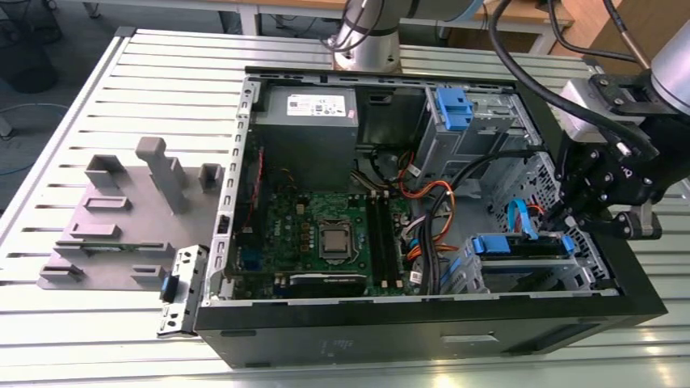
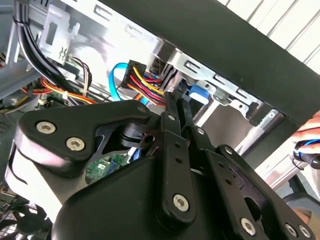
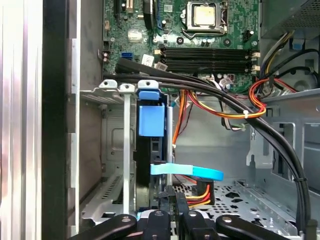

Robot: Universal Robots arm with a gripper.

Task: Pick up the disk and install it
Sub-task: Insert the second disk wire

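Fingers [image 2: 170, 120] of the gripper [image 2: 175, 97] are pressed together, holding nothing I can make out, their tips just beside the disk [image 1: 518, 246]. It stands edgewise in the drive cage [image 3: 107, 150] of the computer case [image 1: 431, 339], toward the surface's [image 1: 108, 339] corner at the exterior view's lower right. My judgement: press squarely along the cage rails, clear of the power cable [image 3: 197, 192].

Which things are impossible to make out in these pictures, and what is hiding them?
- First wrist view: the drive cage hides the label and metal body of the disk.
- Second wrist view: the claw covers the bay, so the disk's seating is unclear.
- Second wrist view: the picture's edge cuts off a hand.
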